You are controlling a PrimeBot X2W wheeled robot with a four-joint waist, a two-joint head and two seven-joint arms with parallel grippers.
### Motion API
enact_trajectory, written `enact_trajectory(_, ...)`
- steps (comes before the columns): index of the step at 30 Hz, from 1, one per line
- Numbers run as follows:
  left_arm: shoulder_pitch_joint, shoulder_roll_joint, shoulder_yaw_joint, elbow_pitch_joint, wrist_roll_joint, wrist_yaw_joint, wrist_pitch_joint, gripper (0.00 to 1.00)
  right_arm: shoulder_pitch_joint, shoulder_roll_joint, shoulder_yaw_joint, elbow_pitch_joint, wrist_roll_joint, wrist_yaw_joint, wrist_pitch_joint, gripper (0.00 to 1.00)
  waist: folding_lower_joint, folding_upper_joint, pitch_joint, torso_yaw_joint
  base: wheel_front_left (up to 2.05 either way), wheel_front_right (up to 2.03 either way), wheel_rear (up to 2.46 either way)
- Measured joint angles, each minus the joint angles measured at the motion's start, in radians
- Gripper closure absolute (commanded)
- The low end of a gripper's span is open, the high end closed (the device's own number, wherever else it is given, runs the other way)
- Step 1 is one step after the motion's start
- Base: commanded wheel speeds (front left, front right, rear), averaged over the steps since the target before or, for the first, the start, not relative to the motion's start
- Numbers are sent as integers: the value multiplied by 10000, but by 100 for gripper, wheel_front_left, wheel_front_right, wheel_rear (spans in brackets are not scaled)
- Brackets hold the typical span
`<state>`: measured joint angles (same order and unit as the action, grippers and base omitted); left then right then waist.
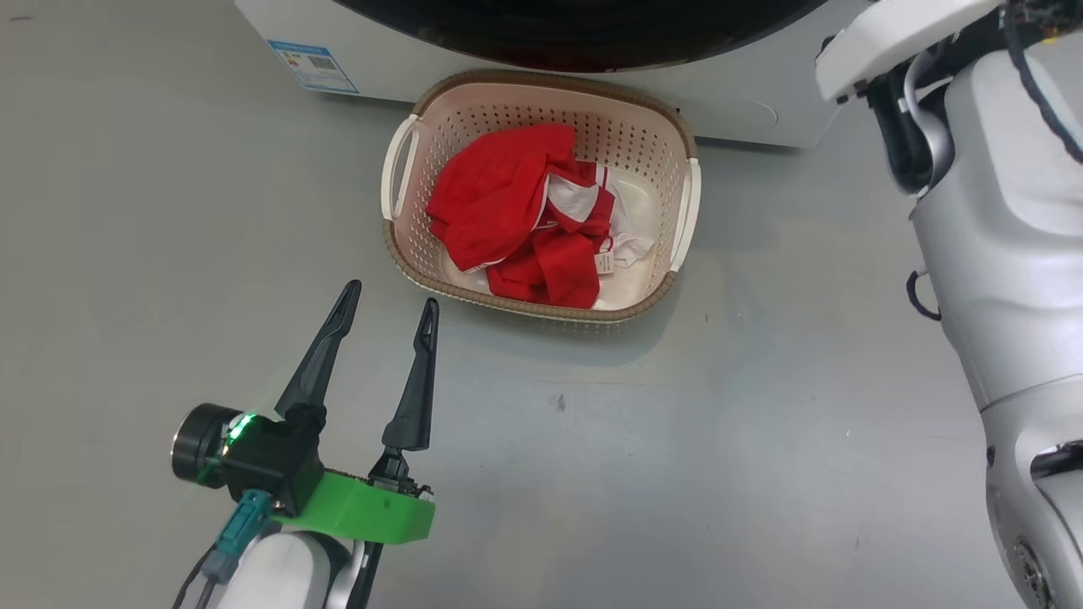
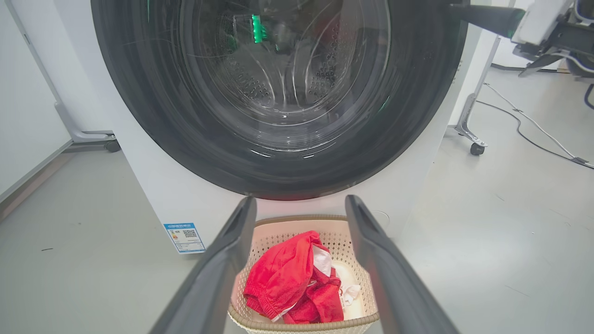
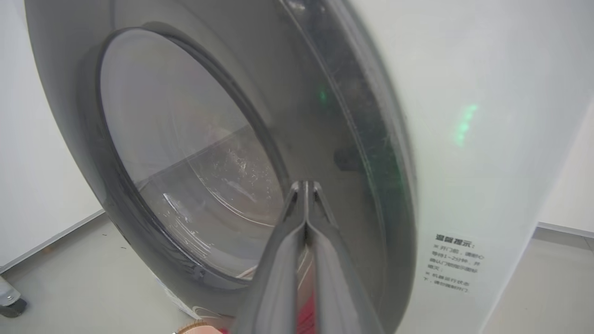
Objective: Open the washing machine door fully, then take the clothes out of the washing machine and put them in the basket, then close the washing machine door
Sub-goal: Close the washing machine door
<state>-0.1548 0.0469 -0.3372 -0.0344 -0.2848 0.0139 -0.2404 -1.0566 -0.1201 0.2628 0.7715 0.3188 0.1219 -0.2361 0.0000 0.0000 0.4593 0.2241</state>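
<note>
The cream basket [image 1: 541,309] stands on the floor right in front of the white washing machine [image 1: 744,101], and the red and white clothes [image 1: 499,194] lie heaped inside it. The washing machine door [image 2: 278,176] lies flat against the machine's front, or very nearly; through its glass I see the steel drum. My left gripper [image 1: 391,296] hangs open and empty just short of the basket's near left corner. My right gripper [image 3: 305,185] is shut with nothing in it, its tips up against the door's black rim [image 3: 352,116]. Its dark fingers [image 2: 482,18] reach the door's upper right edge.
A blue label [image 2: 184,237] sits on the machine's lower left corner. My pale right forearm [image 1: 998,211] rises along the right side. A wheeled stand leg [image 2: 471,134] and a cable [image 2: 533,130] lie on the grey floor to the machine's right, and another castor [image 2: 111,146] to its left.
</note>
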Motion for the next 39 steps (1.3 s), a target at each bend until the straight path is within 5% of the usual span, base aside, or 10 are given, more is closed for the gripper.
enact_trajectory(10, -6, -6, 10, 245, -59, -2, -79, 0, 1696, 109, 309, -554, 585, 2, -171, 96, 0, 0, -466, -206, 0, 0, 0)
enact_trajectory(12, -4, -6, 67, 268, -73, 0, -79, 0, 2048, 157, 541, -744, 591, 2, -171, 51, 0, 0, -590, -256, 0, 0, 0)
enact_trajectory(13, -3, -6, 92, 276, -73, 2, -82, 0, 2209, 169, 640, -832, 591, 2, -171, 16, 0, 0, -653, -283, 0, 0, 0)
enact_trajectory(14, -1, -6, 113, 290, -73, 31, -84, 0, 2362, 171, 746, -905, 587, 2, -171, 0, 0, 0, -717, -312, 0, 0, 0)
enact_trajectory(31, 342, 107, 422, 663, -73, 176, -86, 0, 5151, -125, 77, -2838, 90, -17, -169, 0, 0, 0, -1905, -996, 0, 0, 0)
enact_trajectory(39, 896, 217, 422, 861, -132, 176, -86, 0, 6918, 0, -472, -3720, 92, -454, -169, 0, 0, 0, -2627, -1355, 0, 0, 0)
